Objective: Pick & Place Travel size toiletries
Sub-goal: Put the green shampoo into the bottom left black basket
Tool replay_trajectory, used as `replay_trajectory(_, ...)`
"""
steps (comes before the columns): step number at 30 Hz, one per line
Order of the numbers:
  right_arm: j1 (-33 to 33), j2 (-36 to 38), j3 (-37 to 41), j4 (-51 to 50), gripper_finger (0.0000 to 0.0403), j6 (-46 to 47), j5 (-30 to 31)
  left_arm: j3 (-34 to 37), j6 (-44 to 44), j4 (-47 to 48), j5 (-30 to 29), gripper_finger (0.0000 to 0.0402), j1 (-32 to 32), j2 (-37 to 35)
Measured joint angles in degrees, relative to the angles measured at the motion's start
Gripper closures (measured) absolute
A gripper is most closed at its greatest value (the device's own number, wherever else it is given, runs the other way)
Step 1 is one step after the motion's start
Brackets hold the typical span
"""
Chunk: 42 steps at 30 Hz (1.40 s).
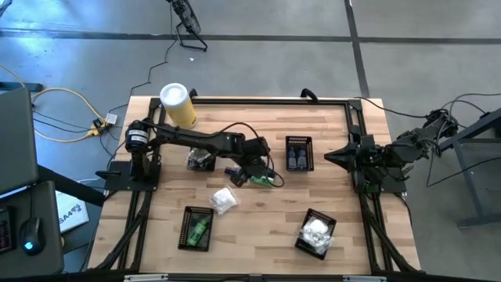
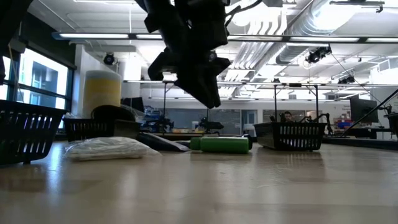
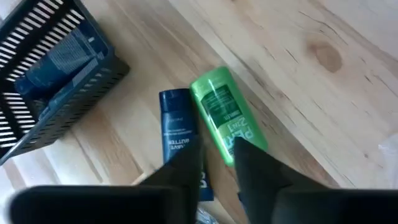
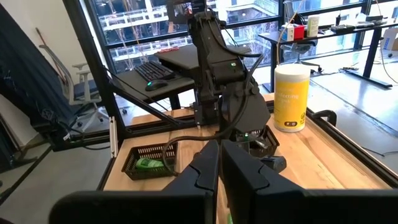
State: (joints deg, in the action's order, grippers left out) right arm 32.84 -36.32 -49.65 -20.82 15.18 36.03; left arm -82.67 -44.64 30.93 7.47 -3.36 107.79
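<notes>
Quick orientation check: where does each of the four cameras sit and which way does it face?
High: overhead, straight down; both arms, four baskets.
Low: table height, level across; left gripper above green bottle.
Left wrist: down past its fingers onto the bottle and dark blue tube.
Right wrist: across the table past its shut gripper to the left arm.
Shared: the bottle; yellow canister.
</notes>
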Motion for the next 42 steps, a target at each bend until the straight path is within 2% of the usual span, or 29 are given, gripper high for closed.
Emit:
replay_trajectory(7,0.0,0.0,0.0,-1.0,0.0392,0.0,0.0,0.1,-1.4,2.1,2.5,0.0193,0.0,0.2)
replay_trajectory(11,0.0,0.0,0.0,-1.4,0.0392,0.0,0.0,0.4,1.1,2.3,2.7,0.0153,0.0,2.0)
replay_trajectory(17,0.0,0.0,0.0,-1.7,0.0392,0.0,0.0,0.4,6.0,-1.3,3.7,0.0145,0.0,5.5)
replay_trajectory(28,0.0,0.0,0.0,-1.9,0.0392,0.2,0.0,0.3,9.4,-2.6,6.1,0.0145,0.0,10.2)
replay_trajectory(42,0.0,0.0,0.0,-2.3,0.0392,0.5,0.0,0.4,15.7,-4.5,6.0,0.0145,0.0,10.4)
